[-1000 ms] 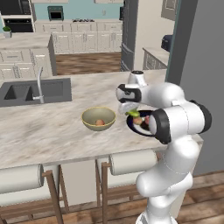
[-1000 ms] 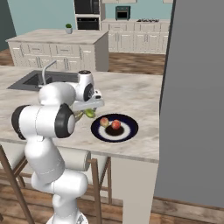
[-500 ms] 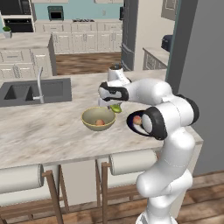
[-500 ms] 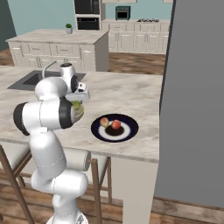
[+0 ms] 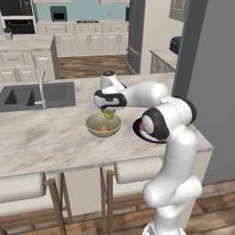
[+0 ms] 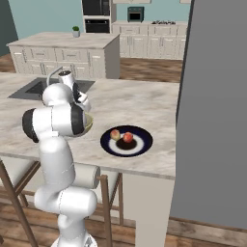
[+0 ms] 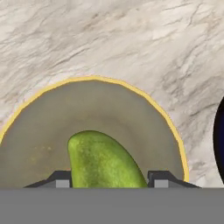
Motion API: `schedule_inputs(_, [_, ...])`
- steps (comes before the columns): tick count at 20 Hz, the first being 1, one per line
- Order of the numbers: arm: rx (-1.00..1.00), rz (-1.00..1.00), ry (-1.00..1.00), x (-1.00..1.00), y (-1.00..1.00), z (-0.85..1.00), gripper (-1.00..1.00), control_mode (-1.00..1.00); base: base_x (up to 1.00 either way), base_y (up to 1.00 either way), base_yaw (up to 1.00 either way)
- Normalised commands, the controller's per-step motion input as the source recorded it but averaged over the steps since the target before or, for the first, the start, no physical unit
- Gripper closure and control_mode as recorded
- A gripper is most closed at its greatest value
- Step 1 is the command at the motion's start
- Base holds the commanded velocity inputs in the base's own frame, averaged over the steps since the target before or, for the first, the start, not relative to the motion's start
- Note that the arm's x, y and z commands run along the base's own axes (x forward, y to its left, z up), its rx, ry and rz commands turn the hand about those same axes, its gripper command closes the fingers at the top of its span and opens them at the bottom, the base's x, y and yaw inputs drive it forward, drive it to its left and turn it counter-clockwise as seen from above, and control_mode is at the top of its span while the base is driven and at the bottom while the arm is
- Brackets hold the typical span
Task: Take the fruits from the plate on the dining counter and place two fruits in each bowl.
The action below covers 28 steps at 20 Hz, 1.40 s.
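My gripper (image 5: 109, 110) is shut on the green oblong fruit (image 5: 109, 113) and holds it just above the tan-yellow bowl (image 5: 103, 125) on the dining counter (image 5: 46, 137). One reddish fruit (image 5: 105, 128) lies inside that bowl. In the hand view the green fruit (image 7: 103, 162) sits between my fingertips, over the bowl's olive inside (image 7: 100, 109). The navy plate (image 6: 144, 141) lies to the right and carries two reddish fruits (image 6: 115, 134) (image 6: 128, 137). My elbow covers most of the plate (image 5: 137, 128) in the left base view. The pale whitish-green bowl is out of view.
A sink (image 5: 27, 94) with a faucet (image 5: 42, 87) is set into the counter at the left. A grey wall (image 5: 215, 69) rises at the counter's right end. Stools (image 5: 23, 188) stand under the front edge. The white kitchen island (image 6: 62, 53) stands behind.
The arm has swung left from over the plate to above the tan-yellow bowl, carrying the green fruit with it. The fruits on the plate have not moved.
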Motion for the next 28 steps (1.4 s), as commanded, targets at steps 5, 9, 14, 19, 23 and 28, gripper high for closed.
schedule_inputs(5, [0.04,-0.05,0.11,0.2,0.04,-0.3,1.0,-1.0,0.0,0.0,0.0])
schedule_inputs(9, [0.0,0.11,0.16,0.0,0.0,-0.23,1.0,-1.0,0.0,0.0,0.0])
schedule_inputs(14, [0.0,0.09,0.07,0.04,0.01,-0.24,1.0,-1.0,0.0,0.0,0.0])
schedule_inputs(19, [0.0,0.02,0.19,-0.06,0.04,-0.18,1.0,-1.0,0.0,0.0,0.0])
schedule_inputs(23, [0.0,0.01,0.09,-0.3,0.06,-0.04,1.0,-1.0,0.0,0.0,0.0])
schedule_inputs(28, [0.0,0.0,0.0,0.01,0.21,-0.2,1.0,-1.0,0.0,0.0,0.0])
